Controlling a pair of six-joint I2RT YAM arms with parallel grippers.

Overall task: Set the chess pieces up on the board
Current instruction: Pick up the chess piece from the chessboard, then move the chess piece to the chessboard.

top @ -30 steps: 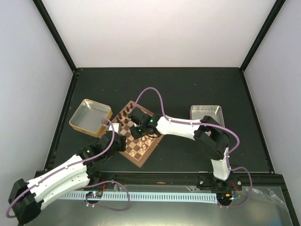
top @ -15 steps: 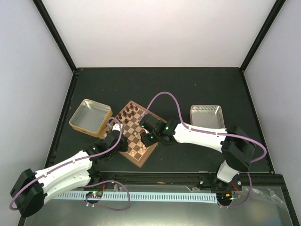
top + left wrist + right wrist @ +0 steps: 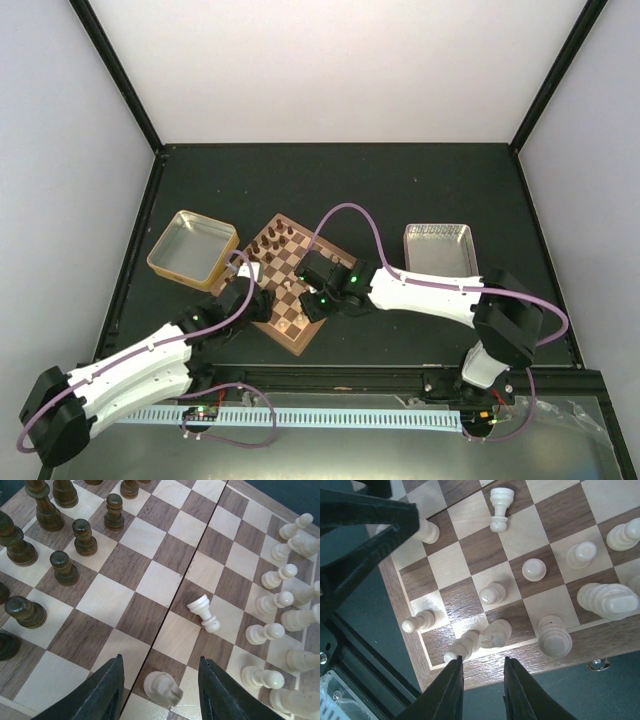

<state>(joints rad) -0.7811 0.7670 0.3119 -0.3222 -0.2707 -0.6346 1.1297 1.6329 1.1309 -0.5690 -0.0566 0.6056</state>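
Both arms reach in from the near edge of the tabletop (image 3: 400, 190) to the board (image 3: 285, 265), which sits cornerwise, left of the middle.

The left claw (image 3: 161, 660) hangs low over the board's near-left side with its fingers spread wide. A cream piece (image 3: 162, 690) stands upright between them and touches neither. Just beyond it, a cream pawn (image 3: 204, 613) lies toppled beside the board's centre fold.

The right claw (image 3: 482, 661) hovers over the near-right rim. Its fingers are apart with a narrow gap and pinch nothing. Just ahead of its tips, two upright pieces (image 3: 479, 640) stand close together in the edge row. An upright pawn (image 3: 417, 622) stands near the corner. Past these, more cream pieces (image 3: 490, 594) stand upright on their squares, seen from above. The left claw's dark fingers show at the upper left of this wrist view, so the two claws are close together over the same end of the board.

Farther on, most of the middle squares are bare. The dark pieces (image 3: 65, 567) stand upright in rows along the far side.

Beyond the board's left corner, a gold tray (image 3: 193, 248) sits just beside it. A silver tray (image 3: 437, 245) lies well apart to the right.
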